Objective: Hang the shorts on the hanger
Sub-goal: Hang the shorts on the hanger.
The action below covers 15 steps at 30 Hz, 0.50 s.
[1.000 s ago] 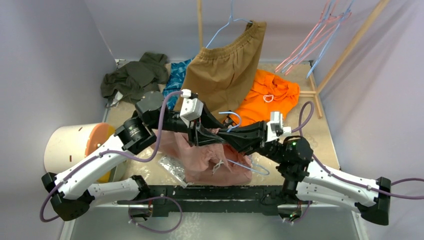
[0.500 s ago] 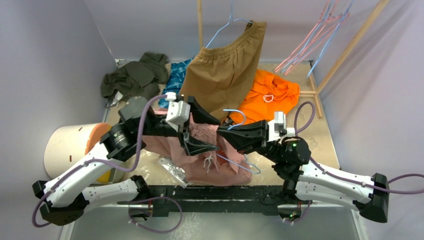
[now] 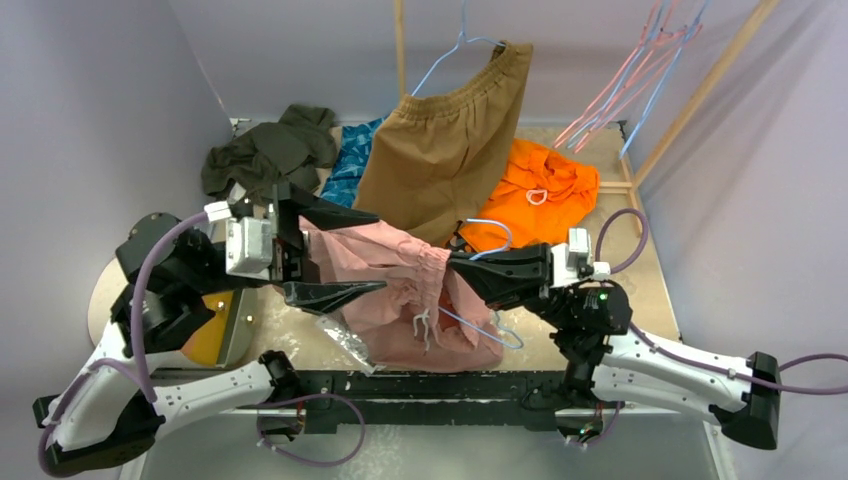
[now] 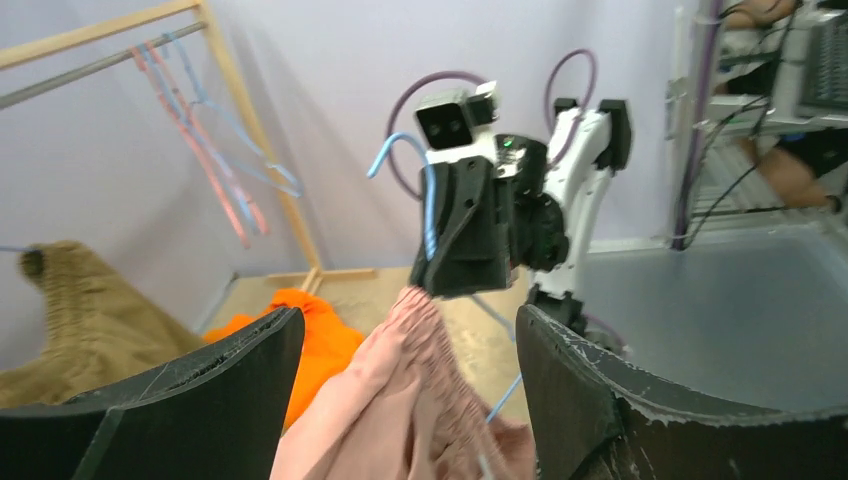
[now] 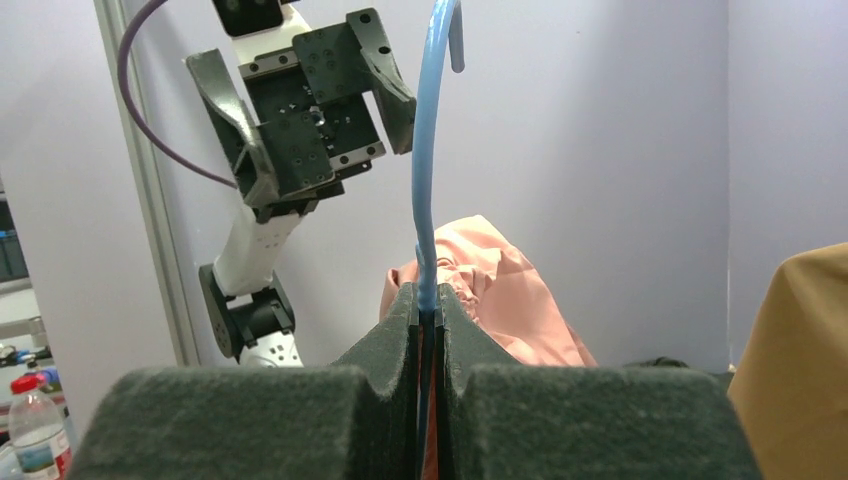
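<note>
From above, the left claw (image 3: 379, 251) has drawn back toward the left edge of the desk (image 3: 650, 270) since half a second ago. Its jaws now gape wide, released, with the left end of the shorts (image 3: 400, 300) between them. The shorts hang lifted over the near middle of the desk, bunched at the right claw (image 3: 455, 265) and reaching no further leftward than before. The right claw has slid a little toward the right edge and stays clenched on the hanger (image 3: 490, 222) just under its hook. One lower wire shows in front of the cloth, and the hook of the hanger stands clear of it. At the left edge a tub (image 3: 212, 338) sits mostly behind the left arm, so its contents cannot be made out. Tan shorts (image 3: 450, 130) hang at the far edge, with an orange garment (image 3: 535, 190) beside them.

From the left wrist, the pink cloth runs up the gap between the two spread fingers (image 4: 200, 390), clear of both, to the right claw. The blue hook rises above that claw. The cloth's near end is cut off by the bottom of the view.

From the right wrist, the pads (image 5: 395, 330) pinch the blue wire tight. The shorts bulge just behind them. The left claw hangs open beyond.
</note>
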### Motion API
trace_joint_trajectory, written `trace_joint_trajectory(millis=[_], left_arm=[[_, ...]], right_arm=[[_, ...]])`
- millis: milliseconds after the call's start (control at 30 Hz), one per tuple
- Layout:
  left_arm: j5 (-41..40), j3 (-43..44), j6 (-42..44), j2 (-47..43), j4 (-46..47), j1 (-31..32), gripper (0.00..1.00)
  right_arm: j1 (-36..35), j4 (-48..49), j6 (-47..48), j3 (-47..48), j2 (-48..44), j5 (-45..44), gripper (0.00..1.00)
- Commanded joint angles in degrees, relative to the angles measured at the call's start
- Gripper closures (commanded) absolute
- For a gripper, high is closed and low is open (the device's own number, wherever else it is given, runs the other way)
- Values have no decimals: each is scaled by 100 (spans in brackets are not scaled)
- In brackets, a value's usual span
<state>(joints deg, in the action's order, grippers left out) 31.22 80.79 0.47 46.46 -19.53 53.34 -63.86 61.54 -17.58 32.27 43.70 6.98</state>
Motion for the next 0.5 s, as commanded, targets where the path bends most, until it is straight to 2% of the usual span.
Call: trace_joint_trajectory(millis=[0,67,200,467], left_arm=[[-692,546,852,85,-1232,18,23],[-890,663,1091,130,-1753,14,23],[-1097,655,1295,260,-2189,18,25],[-997,705,1456,612,-1937,18,29]], right_arm=[[-2,392,17,11,-422,-202,100],[2,255,55,-23,-575,-237,100],[3,-3,129,-20,-768,-259,100],[2,-201,154,-32,-836,-220,100]])
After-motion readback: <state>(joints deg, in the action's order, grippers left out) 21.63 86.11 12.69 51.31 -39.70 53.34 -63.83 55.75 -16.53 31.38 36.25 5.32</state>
